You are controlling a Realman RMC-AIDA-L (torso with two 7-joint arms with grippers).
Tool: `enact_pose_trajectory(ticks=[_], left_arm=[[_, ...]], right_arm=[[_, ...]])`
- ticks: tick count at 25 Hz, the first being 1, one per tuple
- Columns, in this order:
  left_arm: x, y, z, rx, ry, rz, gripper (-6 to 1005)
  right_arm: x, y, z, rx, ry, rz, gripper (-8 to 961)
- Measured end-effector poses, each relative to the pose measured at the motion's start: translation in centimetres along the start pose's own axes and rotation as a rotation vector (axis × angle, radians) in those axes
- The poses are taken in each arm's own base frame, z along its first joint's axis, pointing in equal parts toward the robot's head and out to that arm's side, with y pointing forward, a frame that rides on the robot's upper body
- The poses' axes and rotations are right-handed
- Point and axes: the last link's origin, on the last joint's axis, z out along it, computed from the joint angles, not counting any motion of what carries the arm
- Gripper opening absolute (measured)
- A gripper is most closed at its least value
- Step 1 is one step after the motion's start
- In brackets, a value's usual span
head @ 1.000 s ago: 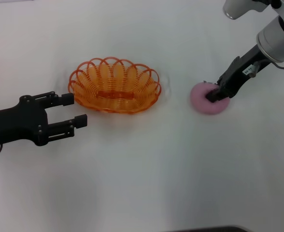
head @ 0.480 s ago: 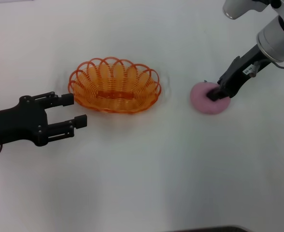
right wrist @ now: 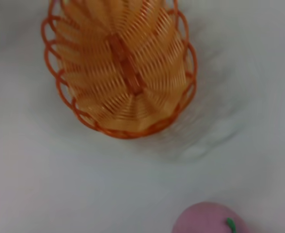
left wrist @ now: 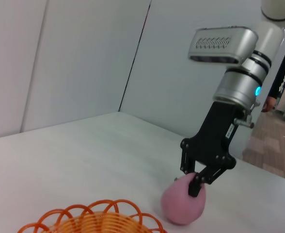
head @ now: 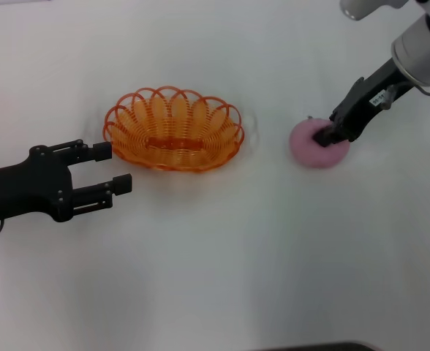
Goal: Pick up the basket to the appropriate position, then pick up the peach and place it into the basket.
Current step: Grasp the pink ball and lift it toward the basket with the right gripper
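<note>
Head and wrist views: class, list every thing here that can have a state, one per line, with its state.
Basket: upright on the table, empty, not held.
Peach: on the table to the right of the basket, gripped from above by the right claw.
Right claw: shut on the peach.
Left claw: open, holding nothing, just off the basket's left end.
Table: white, bearing basket and peach.

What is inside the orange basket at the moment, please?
Nothing: the basket shows only its own wire weave, clear in the right wrist view. The peach sits outside on the table, with the right hand closed on it. The left hand waits open beside the basket.
</note>
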Motion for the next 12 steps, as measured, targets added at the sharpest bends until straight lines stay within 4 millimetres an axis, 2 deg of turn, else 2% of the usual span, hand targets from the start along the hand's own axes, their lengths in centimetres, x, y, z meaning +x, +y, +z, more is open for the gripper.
enact_pose_trajectory(ticks=[12], left_arm=[[-0.1, 0.0, 0.0, 0.003, -0.001, 0.000, 710]], right_arm=[[-2.6, 1.5, -4.7, 0.013, -0.051, -0.079, 114]])
